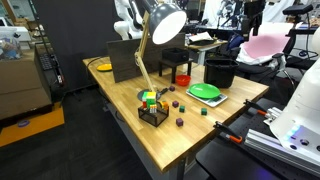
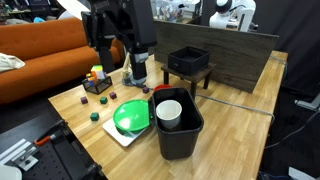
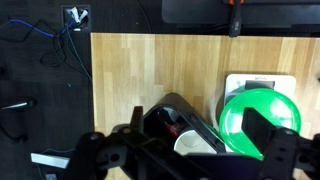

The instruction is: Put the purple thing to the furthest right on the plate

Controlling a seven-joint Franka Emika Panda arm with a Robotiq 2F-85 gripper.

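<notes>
The round bright green plate lies on a white kitchen scale beside a black bucket. Small blocks are scattered on the wooden table near it. One small purple block sits towards the table's front edge, apart from the plate, and it seems to be the same purple block that shows in the other exterior view. No purple block shows in the wrist view. My gripper hangs high over the bucket and the plate's edge. It is open, and nothing is between its dark fingers.
The black bucket holds a white cup. A red bowl and a black box stand behind. A desk lamp rises over a black holder with a colourful cube. The table edge runs nearby.
</notes>
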